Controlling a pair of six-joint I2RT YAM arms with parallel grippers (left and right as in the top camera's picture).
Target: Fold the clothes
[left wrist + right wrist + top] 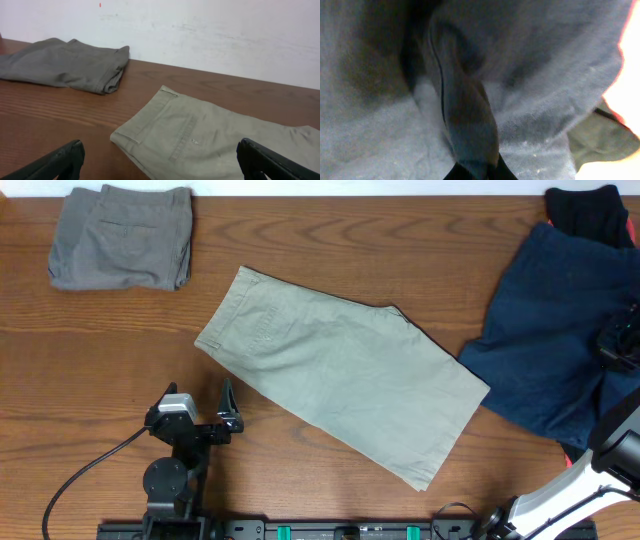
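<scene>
Pale khaki shorts (345, 380) lie flat and slanted mid-table, back pocket up; they also show in the left wrist view (200, 140). Grey shorts (122, 238) lie folded at the far left, also seen in the left wrist view (65, 65). A navy-blue garment (555, 330) lies spread at the right, with a black one (590, 210) behind it. My left gripper (200, 402) (160, 150) is open and empty, just before the khaki shorts' waistband corner. My right gripper (622, 345) (475, 172) is shut on a raised fold of the navy garment (465, 115).
A white wall (200, 30) runs along the table's far edge. A red-pink edge (571, 461) peeks out under the navy garment at the right. Bare wood (90, 360) lies left of the khaki shorts.
</scene>
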